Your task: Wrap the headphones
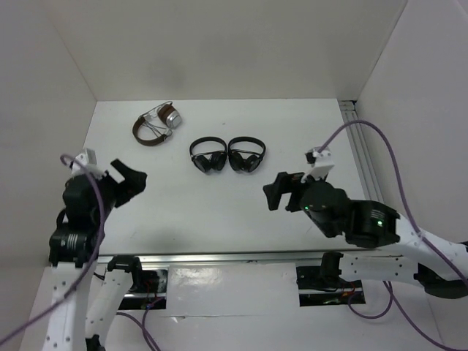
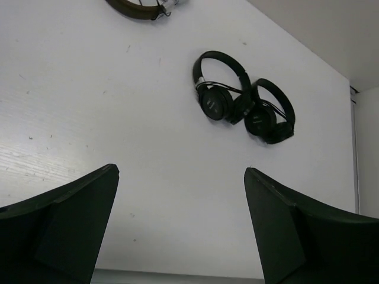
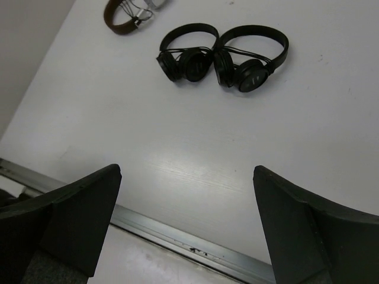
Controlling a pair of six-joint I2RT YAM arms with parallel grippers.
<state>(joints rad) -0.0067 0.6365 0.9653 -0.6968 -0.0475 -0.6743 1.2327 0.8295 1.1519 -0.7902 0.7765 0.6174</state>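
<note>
Hovering with both sets of jaws spread wide and holding nothing, my left gripper [image 1: 130, 178] and right gripper [image 1: 281, 190] flank 2 black headphones [image 1: 227, 155], which lie touching each other mid-table, cords seemingly bundled at the cups. Left of and beyond them sits a brown headset [image 1: 156, 123]. Whether wrapping remains, I cannot judge; any approach should come from above, grasping the band.

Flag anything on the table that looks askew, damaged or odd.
Nothing stands out. Two black headphones lie side by side, touching, with cords wound. The brown headphones lie apart at the back left.
</note>
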